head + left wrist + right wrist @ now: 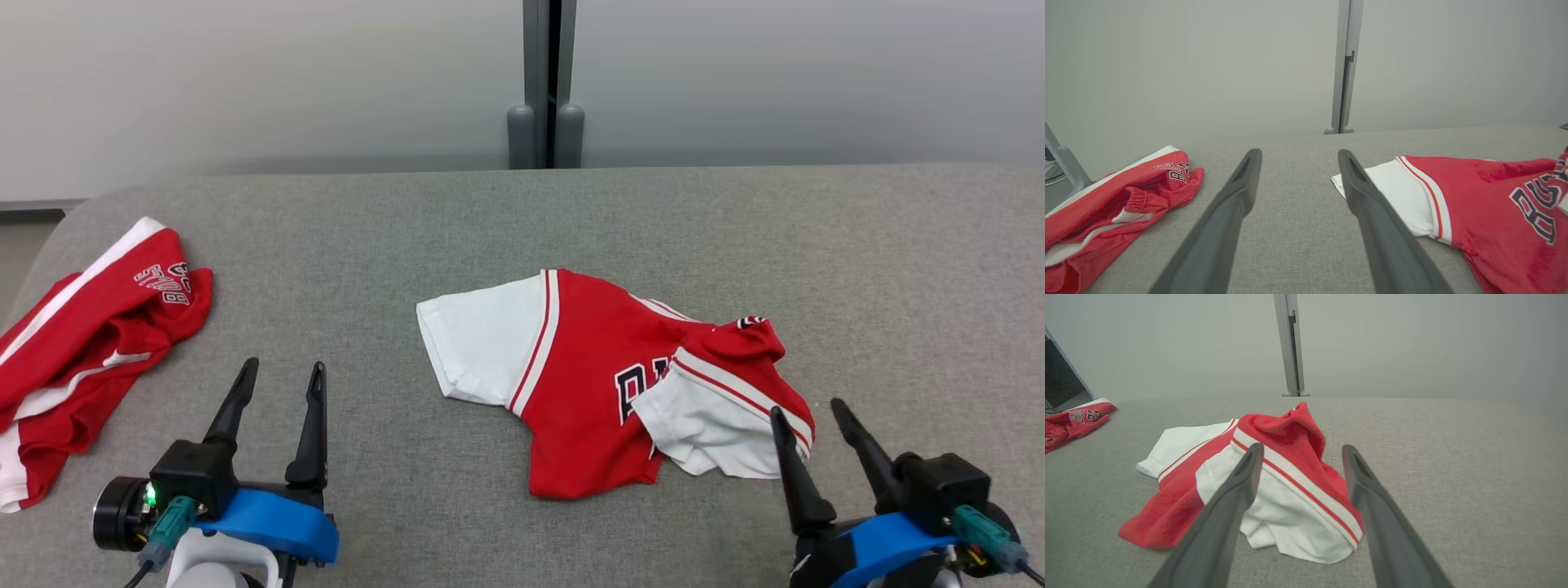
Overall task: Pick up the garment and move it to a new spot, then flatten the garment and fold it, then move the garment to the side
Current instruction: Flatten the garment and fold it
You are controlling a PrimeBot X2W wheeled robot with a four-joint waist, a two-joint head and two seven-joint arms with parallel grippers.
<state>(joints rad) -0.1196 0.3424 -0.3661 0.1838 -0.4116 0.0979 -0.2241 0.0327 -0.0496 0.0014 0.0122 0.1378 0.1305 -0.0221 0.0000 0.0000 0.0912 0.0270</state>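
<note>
A crumpled red garment with white sleeves and dark lettering lies at the middle of the grey table. Its right sleeve is folded over the chest. The left wrist view catches the garment at the right side, and in the right wrist view the garment lies just beyond the fingers. My left gripper stands open and empty near the front left, well clear of the cloth. Close to the folded sleeve's right edge, my right gripper is open too, holding nothing.
Red shorts with white stripes lie bunched at the table's left edge, also seen as the shorts in the left wrist view. A grey post stands behind the table against a pale wall.
</note>
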